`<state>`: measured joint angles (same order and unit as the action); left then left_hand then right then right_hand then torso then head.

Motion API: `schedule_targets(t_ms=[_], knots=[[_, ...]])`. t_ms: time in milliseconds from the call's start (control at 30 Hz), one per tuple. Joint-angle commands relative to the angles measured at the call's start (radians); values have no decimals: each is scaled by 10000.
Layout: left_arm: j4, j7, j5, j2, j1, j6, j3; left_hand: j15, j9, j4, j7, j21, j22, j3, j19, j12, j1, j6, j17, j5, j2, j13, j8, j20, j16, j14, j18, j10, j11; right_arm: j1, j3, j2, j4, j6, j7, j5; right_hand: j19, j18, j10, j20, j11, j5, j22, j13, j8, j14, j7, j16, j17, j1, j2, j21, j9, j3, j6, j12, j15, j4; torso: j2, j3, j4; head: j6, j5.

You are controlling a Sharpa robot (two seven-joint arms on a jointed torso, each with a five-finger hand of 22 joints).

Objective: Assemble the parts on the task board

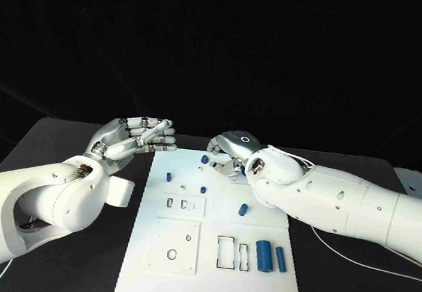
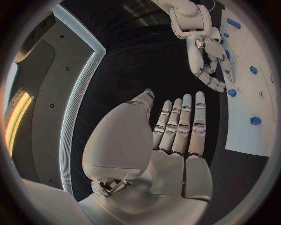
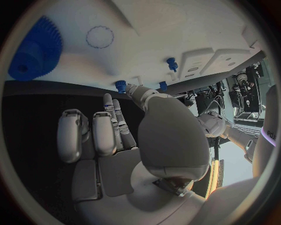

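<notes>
The white task board (image 1: pixel 209 271) lies in the middle of the table. On it are several blue pegs (image 1: pixel 168 177) (image 1: pixel 203 188) (image 1: pixel 243 209) and two longer blue cylinders (image 1: pixel 263 256). My right hand (image 1: pixel 228 151) (image 3: pixel 117 136) reaches down at the board's far edge. Its thumb and a fingertip (image 3: pixel 109 99) are open beside a small blue peg (image 3: pixel 121 86) (image 1: pixel 205 159), and its other fingers are curled in. A blue gear (image 3: pixel 35 47) lies flat on the board close by. My left hand (image 1: pixel 136 139) (image 2: pixel 178 131) hovers off the board's far left corner and holds nothing, fingers straight.
The board carries raised white blocks with slots (image 1: pixel 184 205), a plate with an oval hole (image 1: pixel 173 254) and a rectangular recess (image 1: pixel 226 252). Black table (image 1: pixel 70 146) surrounds the board. A thin white cable (image 1: pixel 361 261) runs along the table under my right arm.
</notes>
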<state>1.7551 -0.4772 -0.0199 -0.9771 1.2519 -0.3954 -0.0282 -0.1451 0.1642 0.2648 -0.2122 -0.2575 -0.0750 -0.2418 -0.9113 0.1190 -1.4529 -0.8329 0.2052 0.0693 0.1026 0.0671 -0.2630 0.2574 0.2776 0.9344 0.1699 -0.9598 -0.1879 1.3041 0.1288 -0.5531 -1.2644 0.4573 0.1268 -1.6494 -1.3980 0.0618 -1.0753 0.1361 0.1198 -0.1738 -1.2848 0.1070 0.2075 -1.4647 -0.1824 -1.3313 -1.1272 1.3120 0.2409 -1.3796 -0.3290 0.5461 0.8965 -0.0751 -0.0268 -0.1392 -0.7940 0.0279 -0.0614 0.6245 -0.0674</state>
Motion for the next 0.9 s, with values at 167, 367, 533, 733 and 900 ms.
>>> schedule_targets(t_ms=[167, 367, 533, 733, 900], knots=[[-21, -51, -46, -44, 16, 218, 9, -43, -10, 5, -289, 14, 18, -61, -63, -58, -49, -9, 17, -56, -14, -12, 53, -16, -30, 43, 147, -17, -41, 238, -90, -1382, -1211, 137, 19, 1151, -619, -160, -1420, -148, -279, -39, -935, 251, 102, -324, 114, -401, -639, 35, -17, -625, -108, 89, 431, -635, 139, 2, 47, -25, 120, -105, -21], [-60, -45, -46, -48, 16, 242, 7, -44, -11, 5, -286, 17, 20, -63, -63, -62, -48, -9, 19, -58, -12, -12, 55, -15, -33, 42, 147, -20, -40, 372, -118, -2420, -1615, -970, 47, 2979, -1185, -393, -2474, -469, -630, -405, -1955, 2250, 170, -513, 385, -971, -1415, -288, 292, -1313, -304, -1236, -109, -2526, 470, -53, 67, -41, 191, -124, -76], [-91, -42, -45, -41, 16, 255, 7, -44, -11, 5, -286, 17, 20, -63, -63, -62, -48, -9, 19, -58, -12, -12, 55, -15, -33, 42, 147, -20, -40, 404, -123, -2849, -1589, -1554, 169, 3558, -1517, -530, -1855, -474, -636, -474, -2529, 7497, 771, -616, 402, -1340, -1943, 140, -47, -1685, -690, -2565, -564, -7394, 453, -557, 58, -64, 233, -128, -77], [-103, -40, -45, -37, 15, 262, 6, -44, -11, 5, -286, 17, 20, -63, -63, -62, -48, -9, 19, -58, -12, -12, 55, -15, -33, 42, 147, -20, -40, 403, -122, -2895, -1478, -1873, 287, 3703, -1643, -582, -2402, -383, -552, -513, -2733, 10680, 1101, -682, 312, -1617, -2400, 529, -193, -1821, -813, -3134, -904, -10567, 358, -1100, 51, -52, 194, -109, -106], [-109, -35, -45, -32, 15, 261, 6, -44, -11, 5, -286, 17, 20, -63, -63, -62, -48, -9, 19, -58, -12, -12, 55, -15, -33, 42, 147, -20, -40, 371, -111, -2697, -1293, -1938, 361, 3652, -1677, -597, -2590, -350, -516, -508, -2785, 11256, 1174, -734, 279, -1752, -2697, 670, -239, -1857, -826, -3326, -1018, -11156, 324, -1279, 49, -48, 177, -84, -104]])
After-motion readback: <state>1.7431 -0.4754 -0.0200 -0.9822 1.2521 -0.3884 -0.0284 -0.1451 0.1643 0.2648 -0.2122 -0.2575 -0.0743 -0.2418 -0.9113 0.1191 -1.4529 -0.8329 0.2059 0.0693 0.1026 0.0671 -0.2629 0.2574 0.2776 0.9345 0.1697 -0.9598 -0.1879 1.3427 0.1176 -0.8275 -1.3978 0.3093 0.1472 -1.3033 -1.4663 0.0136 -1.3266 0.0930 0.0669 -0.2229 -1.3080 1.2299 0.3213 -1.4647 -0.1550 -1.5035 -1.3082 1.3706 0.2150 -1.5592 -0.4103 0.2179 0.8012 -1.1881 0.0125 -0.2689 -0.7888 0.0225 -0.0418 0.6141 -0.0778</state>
